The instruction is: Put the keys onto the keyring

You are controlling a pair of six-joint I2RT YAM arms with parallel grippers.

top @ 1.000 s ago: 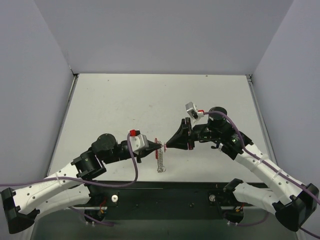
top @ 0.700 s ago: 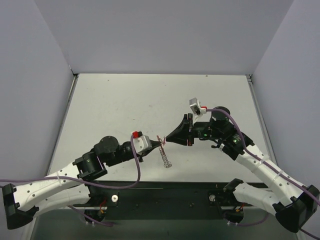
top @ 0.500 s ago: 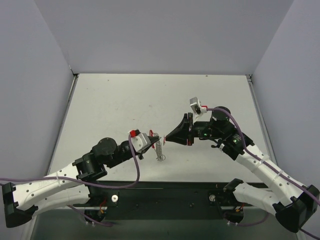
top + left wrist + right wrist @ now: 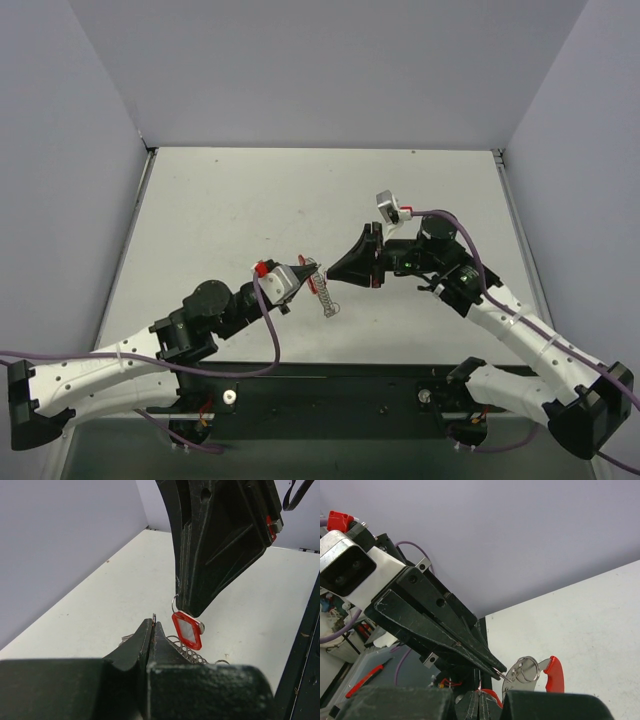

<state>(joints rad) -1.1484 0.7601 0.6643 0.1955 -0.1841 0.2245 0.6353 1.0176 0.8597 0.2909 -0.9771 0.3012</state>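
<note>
Both grippers clamped fully closed. Left gripper (image 4: pixel 153 625) pinches top of keys (image 4: pixel 324 297), bunch hanging below tip, long axis pointing toward robot. Right gripper (image 4: pixel 331 272) pinches keyring (image 4: pixel 187 630). Keyring just right of left tip, nearly touching.

The keys (image 4: pixel 186 651) are seen as thin, bright silver metal with a slight shine. The keyring (image 4: pixel 188 630) is shown as glossy red plastic with a pale window. The left end effector (image 4: pixel 153 624) and the right end effector (image 4: pixel 187 611) are finished in matt, faintly grainy black plastic. The desk (image 4: pixel 90 610) is surfaced in smooth, matt off-white.
</note>
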